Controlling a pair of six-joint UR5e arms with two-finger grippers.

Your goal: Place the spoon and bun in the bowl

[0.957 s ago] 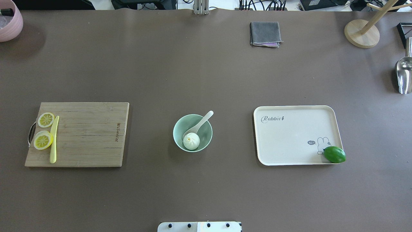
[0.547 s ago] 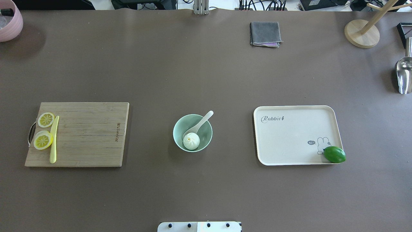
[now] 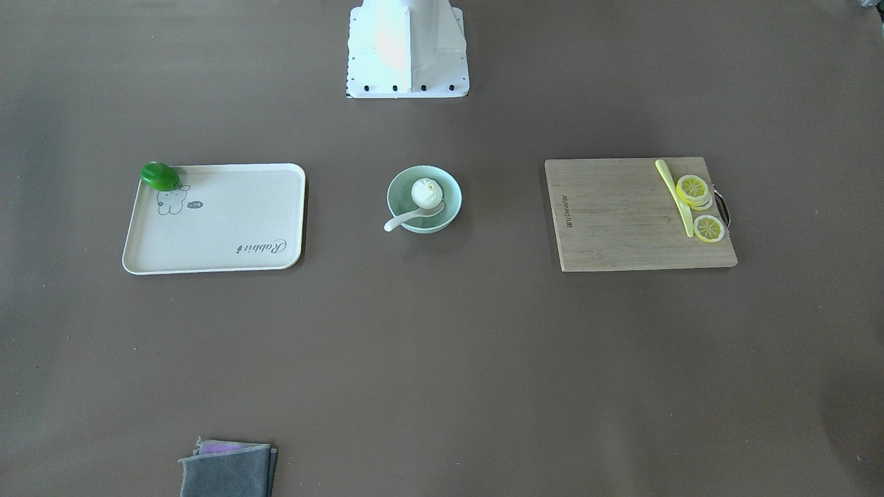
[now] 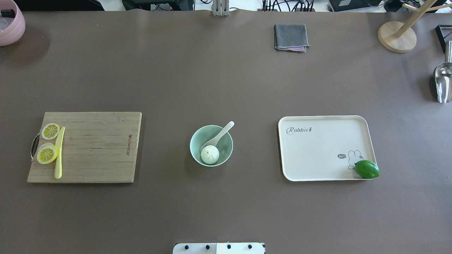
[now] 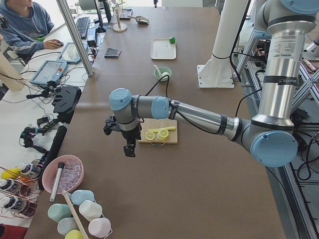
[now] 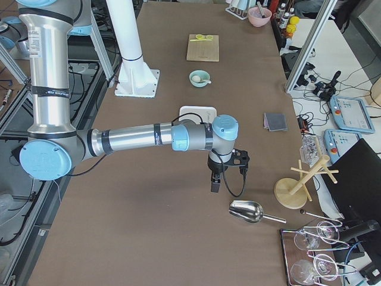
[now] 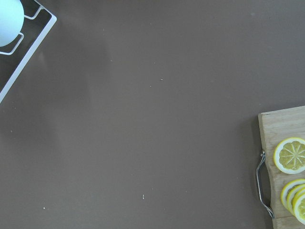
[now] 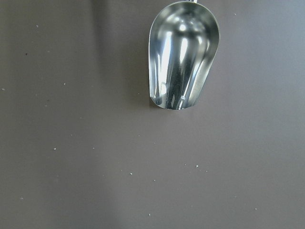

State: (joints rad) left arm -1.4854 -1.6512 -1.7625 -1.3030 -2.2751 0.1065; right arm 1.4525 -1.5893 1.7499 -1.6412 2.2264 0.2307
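The mint-green bowl (image 4: 193, 142) stands at the table's middle, between a cutting board and a tray. The white bun (image 4: 209, 155) lies inside it, on the near side. The white spoon (image 4: 221, 135) rests with its scoop in the bowl and its handle over the far-right rim. The front-facing view shows the same bowl (image 3: 453, 195), bun (image 3: 427, 192) and spoon (image 3: 403, 220). My left gripper (image 5: 130, 149) hangs over the table's left end, beyond the cutting board. My right gripper (image 6: 215, 186) hangs near the metal scoop at the right end. I cannot tell whether either is open or shut.
A wooden cutting board (image 4: 95, 148) with lemon slices (image 4: 50, 131) and a yellow knife (image 4: 59, 153) lies left. A cream tray (image 4: 317, 151) with a green lime (image 4: 367, 169) lies right. A grey cloth (image 4: 290, 37), metal scoop (image 4: 443, 81), wooden stand (image 4: 397, 35) and pink bowl (image 4: 10, 21) sit at the edges.
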